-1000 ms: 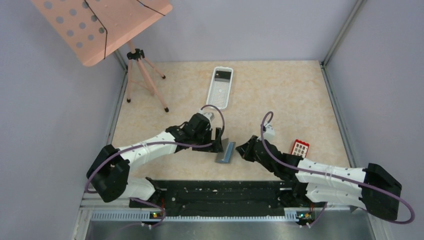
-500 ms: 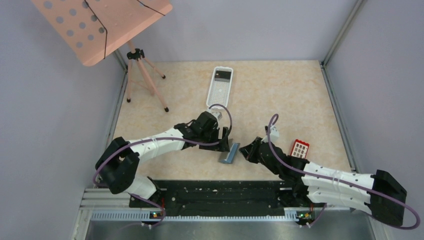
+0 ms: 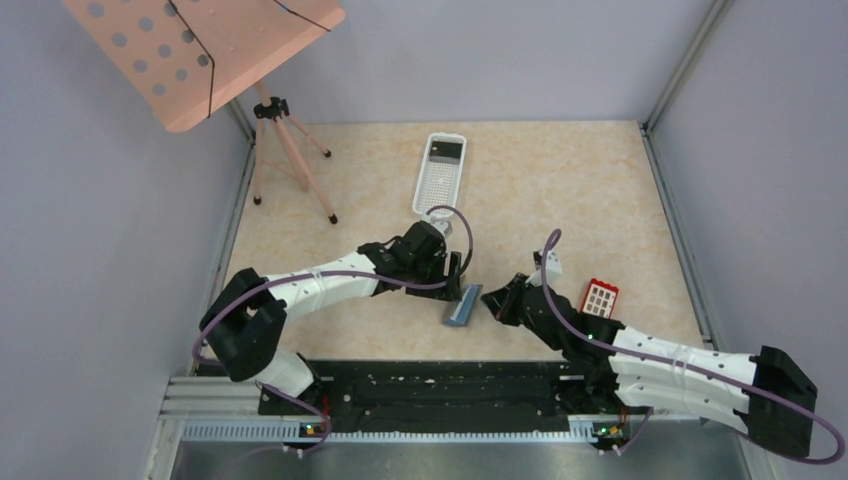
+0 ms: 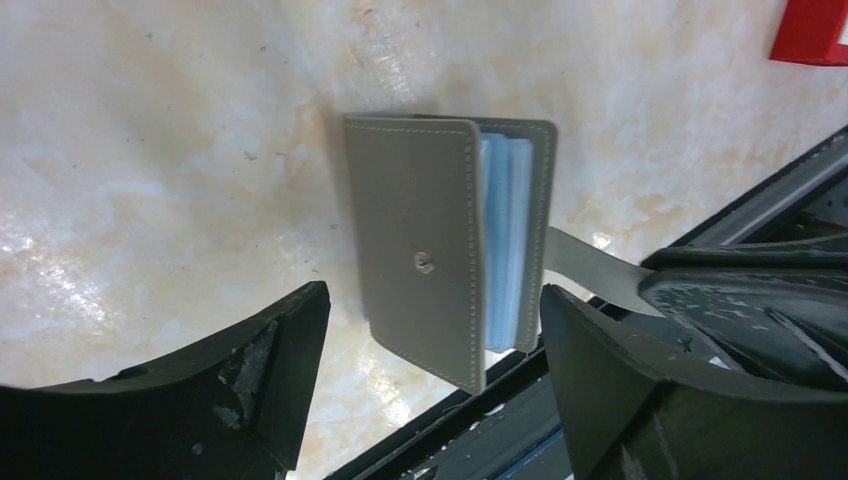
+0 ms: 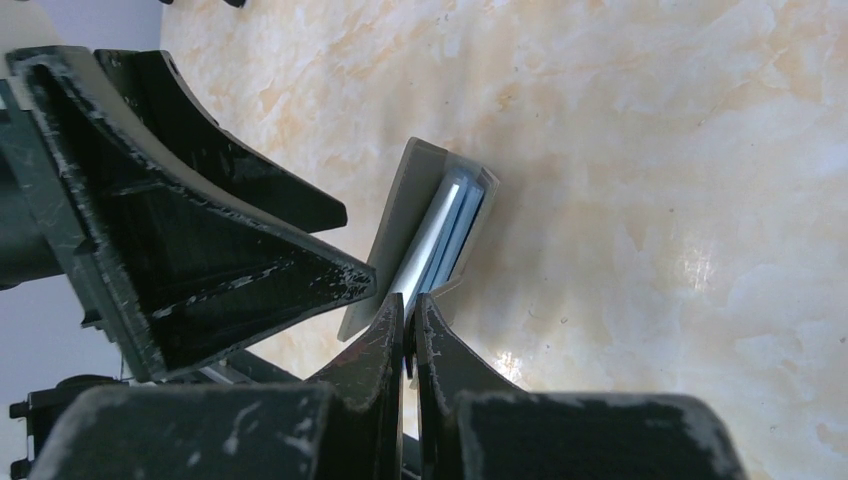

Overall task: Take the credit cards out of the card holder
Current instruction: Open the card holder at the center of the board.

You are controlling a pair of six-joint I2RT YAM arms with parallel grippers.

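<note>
Seemingly right hand (image 5: 408,322) tight on card holder (image 5: 402,218)

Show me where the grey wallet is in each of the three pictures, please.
Top view: wallet low centre, between left claw and right claw.
Left wrist: mid-picture, between the left claw's open fingers.
Right wrist: centre, just beyond the right claw's tips.
Shared landmark: the shut right claw, at the wallet's right in the top and left-wrist views, bottom centre in its own.
</note>
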